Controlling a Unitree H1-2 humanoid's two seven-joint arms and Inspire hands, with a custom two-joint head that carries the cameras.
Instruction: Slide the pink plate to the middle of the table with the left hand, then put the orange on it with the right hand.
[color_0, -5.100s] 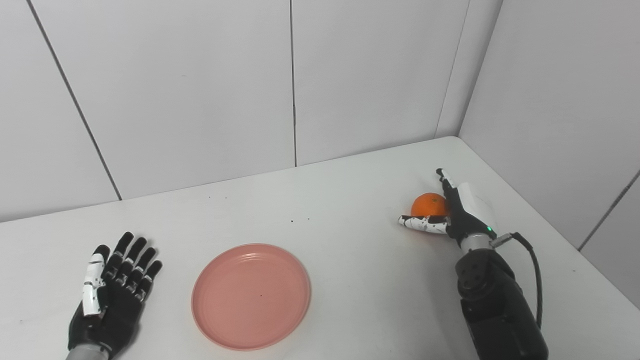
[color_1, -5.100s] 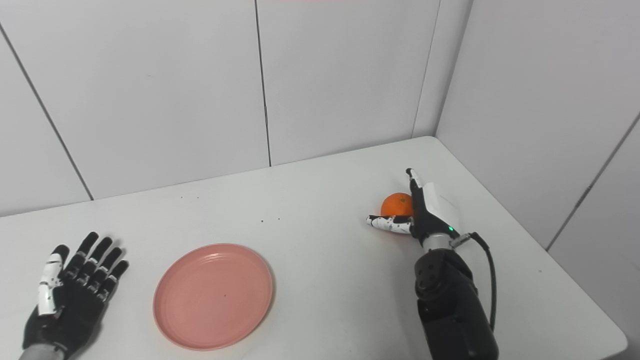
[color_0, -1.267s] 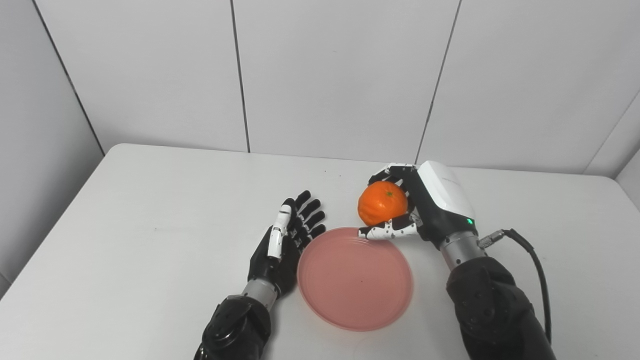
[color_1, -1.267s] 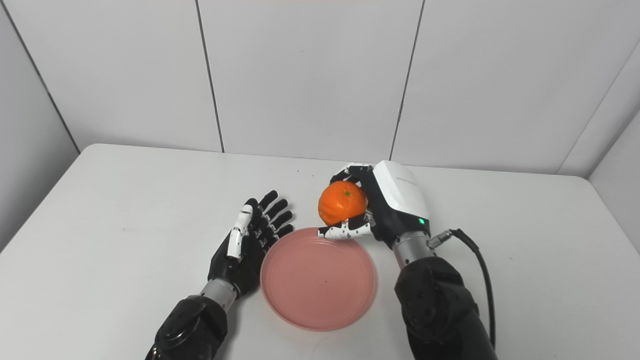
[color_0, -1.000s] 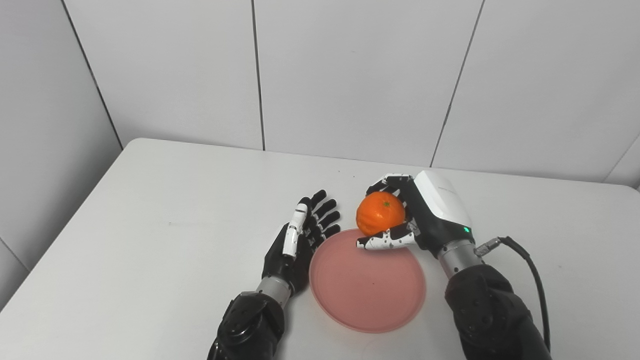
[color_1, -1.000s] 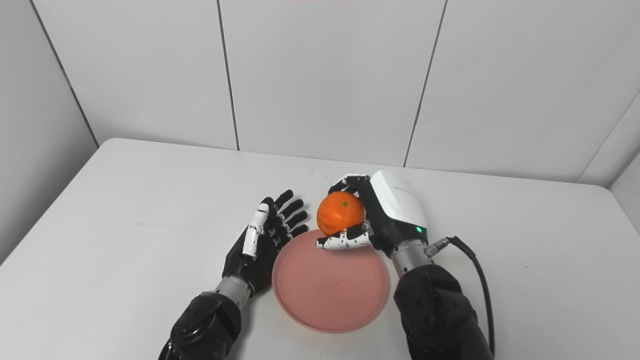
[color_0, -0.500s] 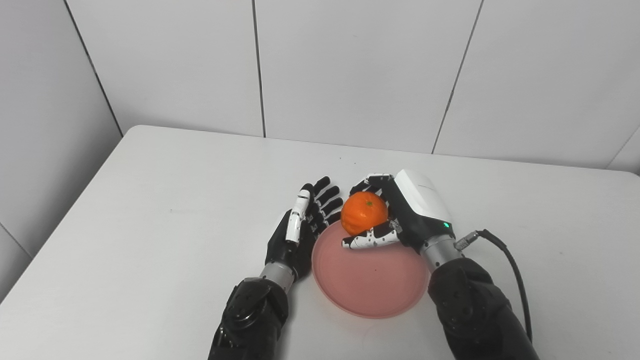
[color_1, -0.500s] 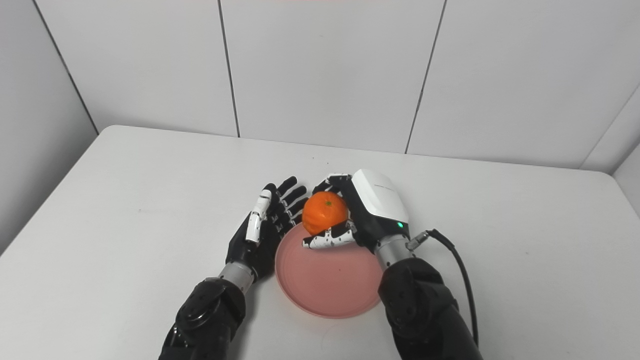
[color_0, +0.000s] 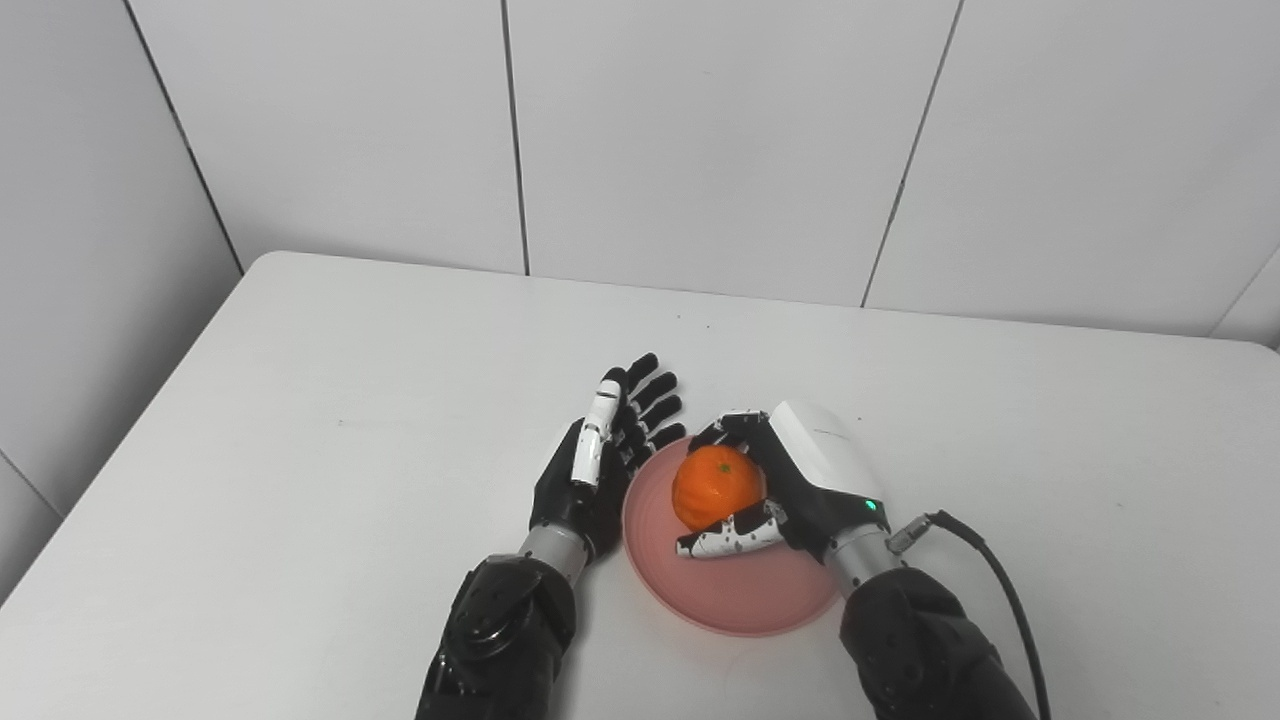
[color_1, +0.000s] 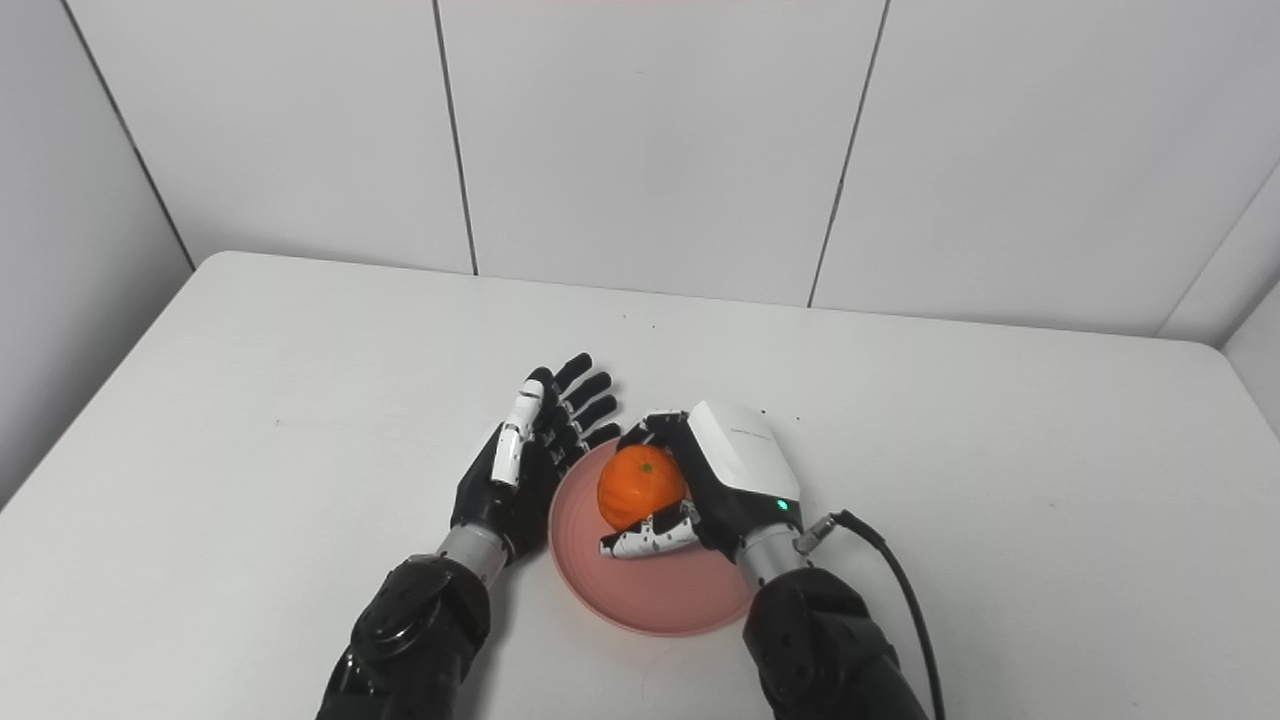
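Note:
The pink plate (color_0: 745, 597) lies near the middle of the white table (color_0: 300, 400). Over its far half my right hand (color_0: 790, 480) is shut on the orange (color_0: 714, 486), thumb under the fruit and fingers curled over its far side. I cannot tell whether the orange touches the plate. My left hand (color_0: 600, 470) rests open and on its edge on the table against the plate's left rim, fingers pointing away from me. In the right eye view the same orange (color_1: 639, 486) sits above the plate (color_1: 660, 595).
White wall panels rise behind the table's far edge (color_0: 700, 295). A black cable (color_0: 990, 590) trails from my right wrist toward the bottom right. The table's left edge runs diagonally at the picture's left.
My right hand has come down and toward me with the orange, from above the plate's far rim to low over the plate. The left hand has stayed beside the plate.

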